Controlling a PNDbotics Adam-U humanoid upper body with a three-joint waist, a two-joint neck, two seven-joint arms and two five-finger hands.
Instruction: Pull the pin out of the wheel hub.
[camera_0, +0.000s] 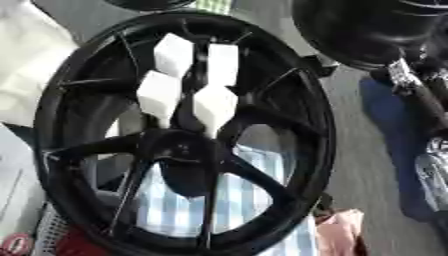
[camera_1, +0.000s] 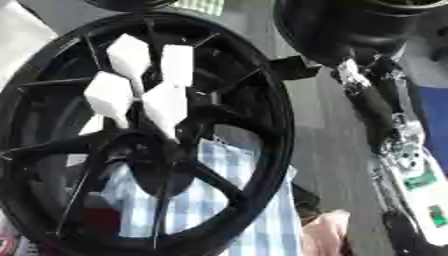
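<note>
My right hand (camera_1: 404, 235) shows at the upper right of both views, at the end of my black and silver right arm (camera_1: 372, 107). Whether it is released or clenched I cannot tell, though it appears to hold nothing. My left hand shows in neither view. Just to the left of the arm lies a strip of bare grey tabletop (camera_0: 350, 150). Beyond that stands the large black spoked wheel hub (camera_0: 315, 125), tilted up toward me and filling most of the view. Well to the left of my hand, a cluster of four white blocky pegs (camera_0: 214, 105) sits just above the wheel's centre boss. I take one of these for the pin, but I cannot say which, nor how deep any of them sits. Their long axes run roughly up and down the view, lower ends converging toward the centre. Any pull would therefore have to follow that line out of the wheel's face. The right arm is the nearer one, so I judge the reach is leftward across the rim. Behind the spokes lies a blue and white checked cloth (camera_0: 184, 205), and a large black round body (camera_0: 359, 30) sits above my arm.
</note>
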